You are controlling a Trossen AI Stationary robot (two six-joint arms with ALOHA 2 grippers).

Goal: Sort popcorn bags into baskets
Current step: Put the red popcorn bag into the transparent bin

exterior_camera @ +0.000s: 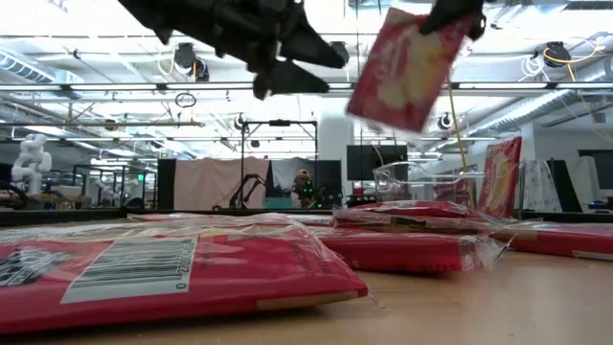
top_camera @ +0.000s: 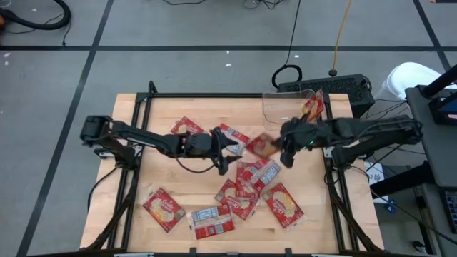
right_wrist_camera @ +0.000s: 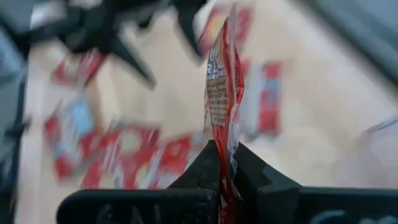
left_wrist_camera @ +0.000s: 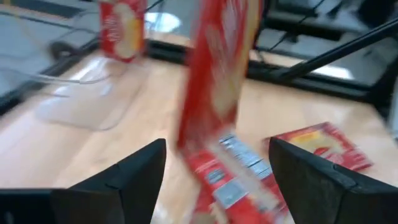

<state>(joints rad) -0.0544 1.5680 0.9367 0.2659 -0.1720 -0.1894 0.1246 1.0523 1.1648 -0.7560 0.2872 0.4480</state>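
Pinching a popcorn bag (right_wrist_camera: 224, 93) edge-on between fully closed fingers, right gripper (top_camera: 287, 153) holding it up over the middle of the table (top_camera: 171, 235), the packet dangling free below the clamp in the low view. Standing spread wide and empty just beside it, left gripper (top_camera: 227, 151), its dark fingers (left_wrist_camera: 134, 174) framing the same hanging packet without touching it.

Risking a slip: gripping only a thin margin of slick film, so any quick swing toward the bin possibly shaking the packet loose. Risking also a brush against the nearby left fingers while carrying it away, or catching the bin's rim and tipping that light container.

Sitting near the table's far edge, clear bin (top_camera: 282, 107), already holding one red packet (top_camera: 313, 107) leaning against its wall. Lying scattered on the wood nearer the front, remaining packets (top_camera: 246, 187), several overlapping.
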